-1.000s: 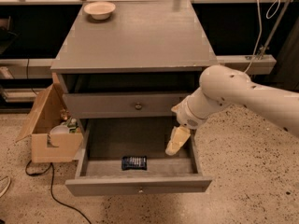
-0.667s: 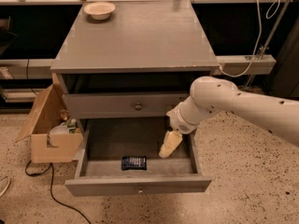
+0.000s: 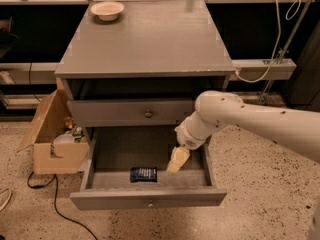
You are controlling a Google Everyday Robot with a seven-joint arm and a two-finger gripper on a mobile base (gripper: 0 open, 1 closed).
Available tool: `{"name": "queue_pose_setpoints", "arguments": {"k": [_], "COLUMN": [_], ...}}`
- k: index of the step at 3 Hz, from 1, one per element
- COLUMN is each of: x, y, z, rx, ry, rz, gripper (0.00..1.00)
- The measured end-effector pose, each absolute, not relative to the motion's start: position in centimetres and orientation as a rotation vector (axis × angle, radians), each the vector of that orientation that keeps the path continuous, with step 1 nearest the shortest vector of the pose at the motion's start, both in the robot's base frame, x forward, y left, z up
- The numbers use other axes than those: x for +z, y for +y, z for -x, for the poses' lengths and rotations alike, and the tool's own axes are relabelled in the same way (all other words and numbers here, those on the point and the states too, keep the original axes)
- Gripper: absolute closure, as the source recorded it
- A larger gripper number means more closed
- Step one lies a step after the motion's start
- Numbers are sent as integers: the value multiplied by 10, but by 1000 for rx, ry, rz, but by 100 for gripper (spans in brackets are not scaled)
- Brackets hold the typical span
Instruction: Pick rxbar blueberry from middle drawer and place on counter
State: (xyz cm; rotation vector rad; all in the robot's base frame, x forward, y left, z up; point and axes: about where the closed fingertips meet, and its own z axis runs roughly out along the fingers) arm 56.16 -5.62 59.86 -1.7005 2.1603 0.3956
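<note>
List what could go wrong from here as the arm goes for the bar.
The claw hangs inside the middle drawer, beside the rxbar blueberry but apart from it; a sideways approach may shove the flat bar instead of gripping it.
The bar lies close to the drawer's front wall, so a descent could clip that wall.
Lifting out, the arm may bump the drawer front above.

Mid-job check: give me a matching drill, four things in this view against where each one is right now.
Things:
1 rxbar
2 bowl
3 gripper
4 cardboard box

Places:
A on the floor, left of the drawer
B over the drawer's inside, just right of the rxbar
C back left corner of the counter
D lying flat in the drawer, near its front

Pairs: 1-D; 2-C; 3-B; 4-A
</note>
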Motion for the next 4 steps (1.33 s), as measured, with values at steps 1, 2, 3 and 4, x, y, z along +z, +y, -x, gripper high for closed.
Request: {"name": "queue_pose_setpoints", "arguments": {"k": [1, 2, 3, 4], "x": [552, 510, 461, 434], "y": [-44, -28, -14, -6], "z": [-566, -577, -606, -622], "rx": [407, 412, 443, 493], "ry": [2209, 2227, 2223, 2194], "rz": [1705, 1694, 1612, 1523], "gripper": [0, 0, 0, 0]}}
